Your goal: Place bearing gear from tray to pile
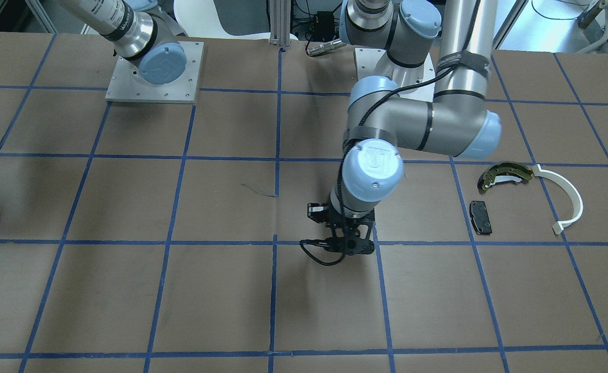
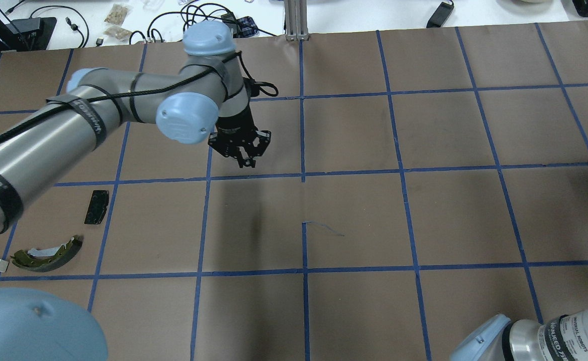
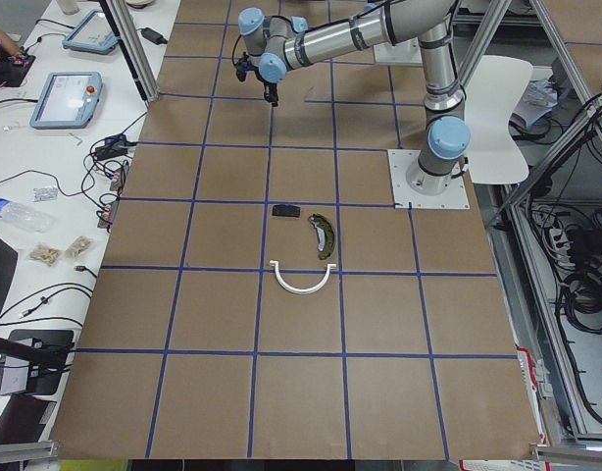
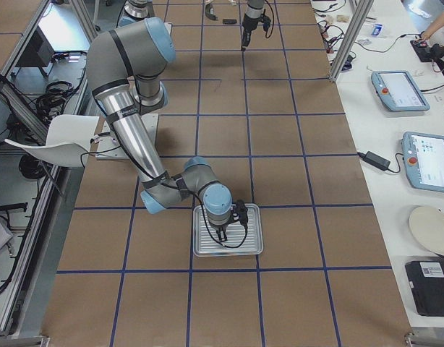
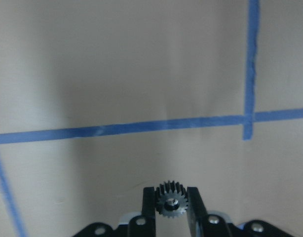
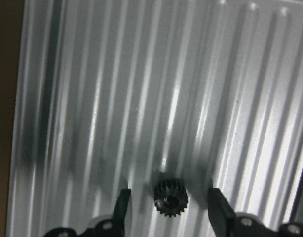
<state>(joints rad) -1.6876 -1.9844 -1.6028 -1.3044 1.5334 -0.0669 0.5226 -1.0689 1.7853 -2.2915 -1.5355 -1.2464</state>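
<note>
One gear (image 5: 171,203) sits clamped in left pincer (image 5: 170,193).

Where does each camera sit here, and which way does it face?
Front-facing: across the table, facing the arms; left arm, left gripper, pile.
Overhead: behind the shoulders, looking forward-down; left arm, right arm.
Exterior left: table's left end, looking along it; left arm.
Exterior right: opposite end; right arm, right gripper over tray.
Left wrist: looks down; jaws clamp held gear.
Right wrist: down at tray; open jaws flank tray gear.
Shared: front-facing and overhead show the pile.
</note>
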